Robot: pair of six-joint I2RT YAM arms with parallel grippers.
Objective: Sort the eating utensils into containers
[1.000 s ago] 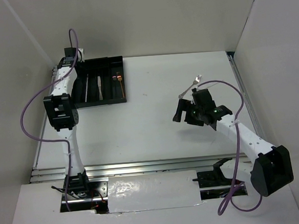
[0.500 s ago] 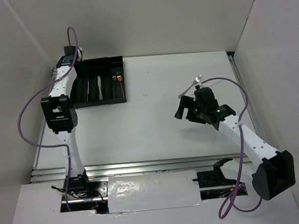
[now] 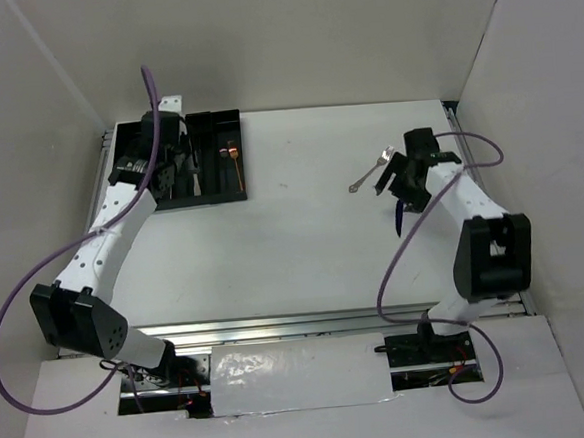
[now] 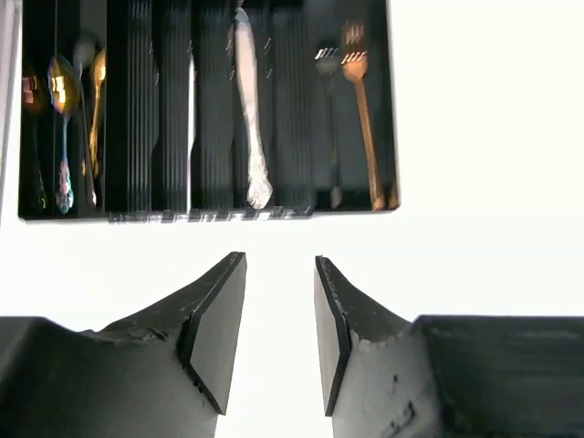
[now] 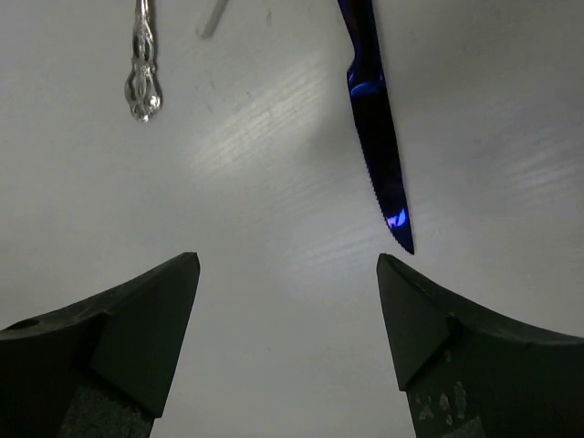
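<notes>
The black tray (image 3: 217, 196) with its long slots, the containers, lies at the back left. In the left wrist view the tray (image 4: 210, 215) holds gold and dark spoons (image 4: 62, 91) in the left slot, a silver knife (image 4: 248, 109) in the middle, and a dark fork (image 4: 328, 91) and a copper fork (image 4: 360, 100) on the right. My left gripper (image 4: 280, 274) hangs open and empty by the tray's near end. My right gripper (image 5: 287, 274) is open over bare table. A glossy dark knife (image 5: 374, 137) lies just ahead of its right finger, and a silver fork (image 3: 369, 170) handle (image 5: 141, 64) ahead on the left.
A thin pale stick (image 5: 212, 18) lies between the silver handle and the knife. White walls close in the table on the left, back and right. The right arm's purple cable (image 3: 395, 262) loops over the table beside the knife.
The left arm has swung out and lifted its gripper up from the tray, its jaws opening wider. The right arm has folded back to the right, bringing its gripper over the dark knife.
</notes>
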